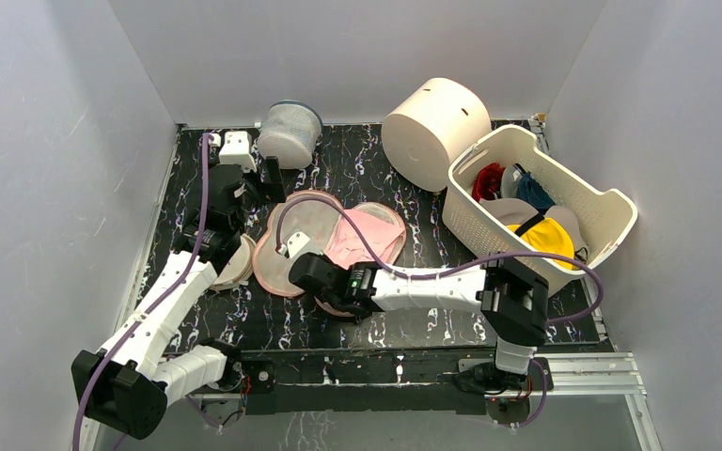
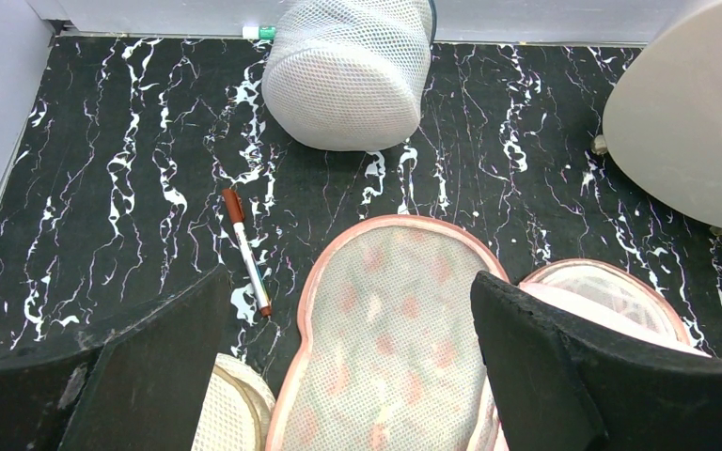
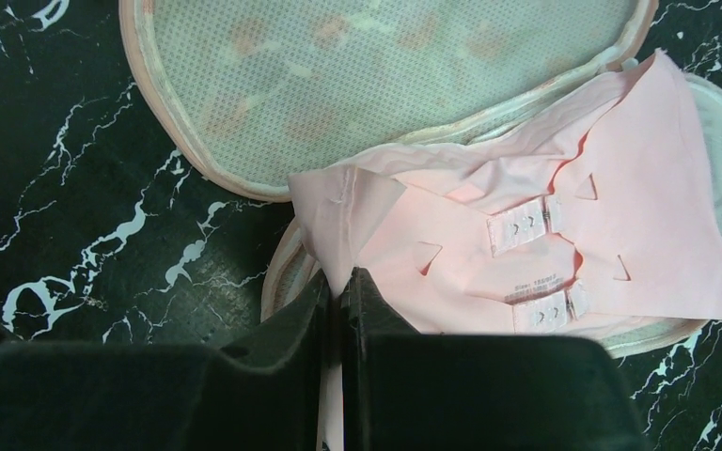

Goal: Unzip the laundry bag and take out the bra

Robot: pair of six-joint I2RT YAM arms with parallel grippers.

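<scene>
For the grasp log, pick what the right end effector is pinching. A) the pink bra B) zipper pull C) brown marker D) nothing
A: the right end effector is shut on a fold of the bra, which lies over the open laundry bag.

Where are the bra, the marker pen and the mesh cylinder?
bra [image 3: 639, 188], right wrist view, on the flat pink fabric right of the hook tabs.
marker pen [image 2: 248, 256], left wrist view, on the middle of its barrel.
mesh cylinder [image 2: 348, 80], left wrist view, on its white mesh front.
</scene>
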